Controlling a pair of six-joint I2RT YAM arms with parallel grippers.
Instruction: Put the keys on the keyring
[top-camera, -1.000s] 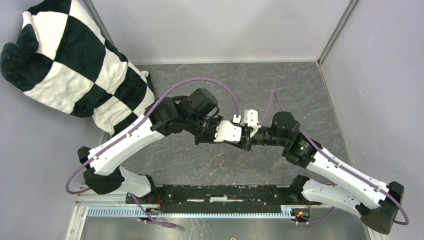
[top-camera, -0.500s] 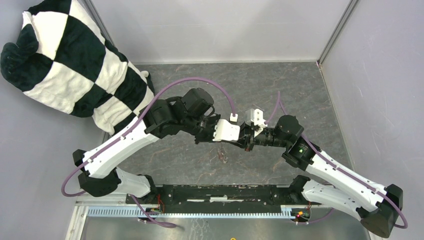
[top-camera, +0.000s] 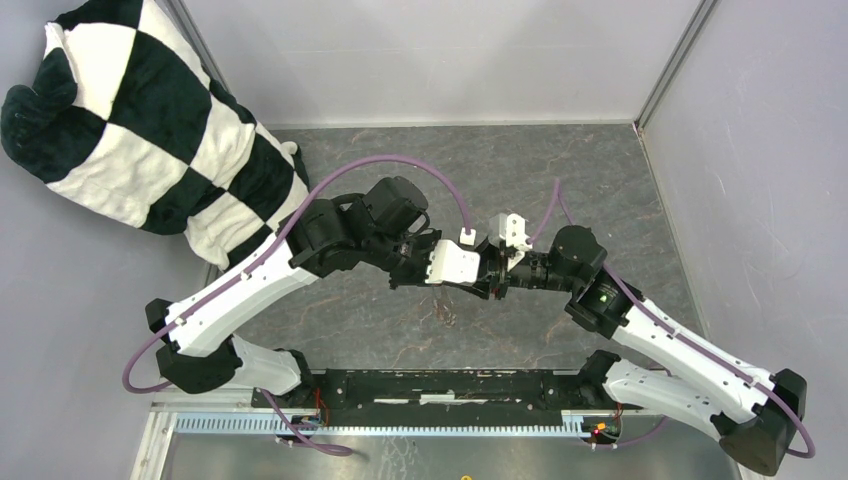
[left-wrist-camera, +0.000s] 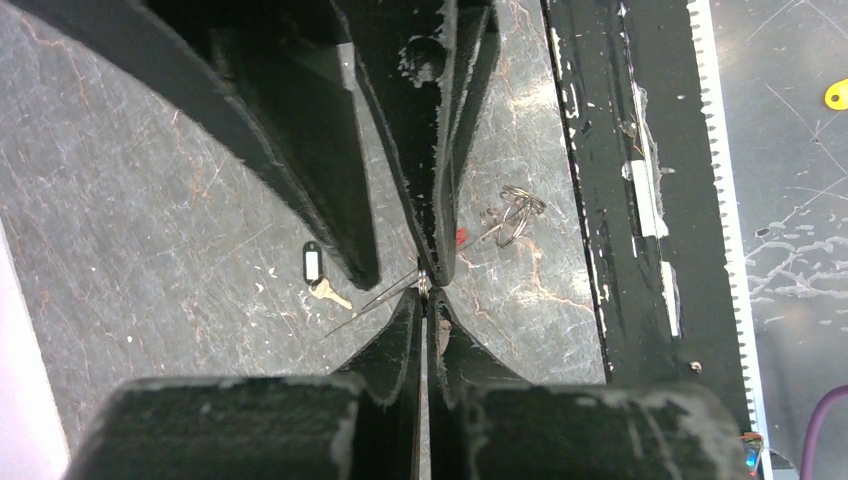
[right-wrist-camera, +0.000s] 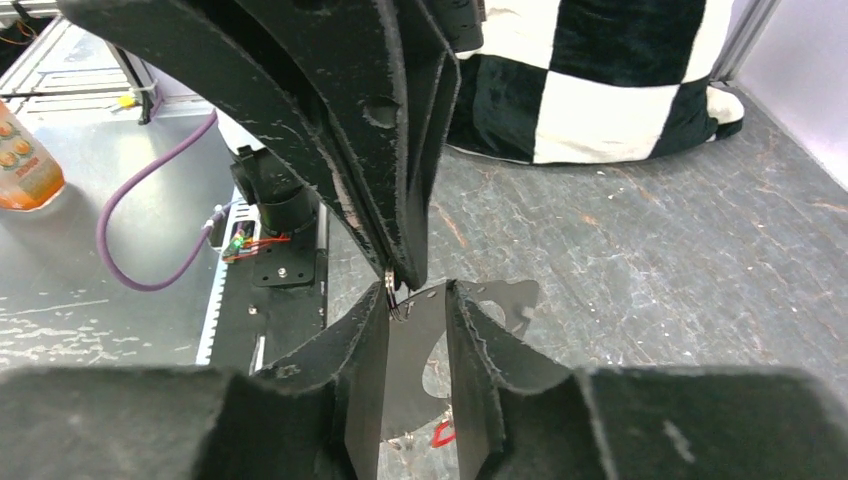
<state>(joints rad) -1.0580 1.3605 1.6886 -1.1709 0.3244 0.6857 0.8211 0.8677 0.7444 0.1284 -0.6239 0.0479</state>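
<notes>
Gripping the keyring (left-wrist-camera: 375, 300), clenched left tool (left-wrist-camera: 427, 300) tip-to-tip with parted right tool (right-wrist-camera: 417, 300), black-tagged key (left-wrist-camera: 312, 268) on the table (left-wrist-camera: 150, 250) below.

Bright, even overhead light (soft shadows); the left hand (left-wrist-camera: 425, 300) looms dark, blurred.

You're in a robotics lab test cell: plain grey panel walls (top-camera: 450, 60) framed by aluminium posts (top-camera: 672, 70), a dark stone-patterned counter (top-camera: 420, 160), a left arm (top-camera: 260, 285) and right arm (top-camera: 680, 345) bolted to a black rail (top-camera: 440, 385), a loose purple cable (top-camera: 400, 157), and a scratched metal bench (top-camera: 450, 455).
</notes>
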